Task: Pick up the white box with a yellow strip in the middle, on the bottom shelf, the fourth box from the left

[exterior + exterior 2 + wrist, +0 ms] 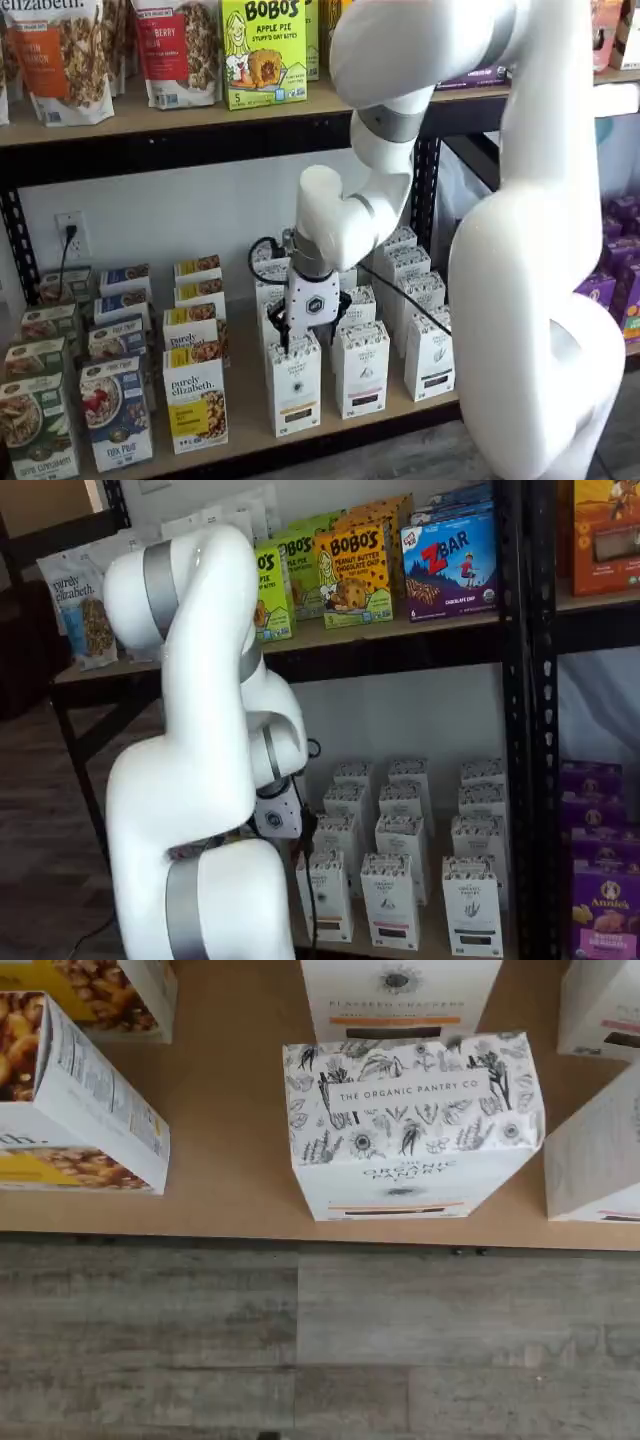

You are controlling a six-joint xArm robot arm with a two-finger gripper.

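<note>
White box (pixel 294 388) upright at near edge of bottom shelf (pixel 240 415) | gripper (pixel 309 342) just in front of its top | fingers spread, holding nothing

White arm bent downward, claw (pixel 303 343) pointing down, fingers apart

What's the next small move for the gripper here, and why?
Probably a short move in over the box, then close. In a shelf view the gripper hangs just in front of the patterned top of the white box at the front of the bottom shelf, fingers not yet around it, not yet closed. The wrist view shows that box ahead, not yet centred below.
</note>
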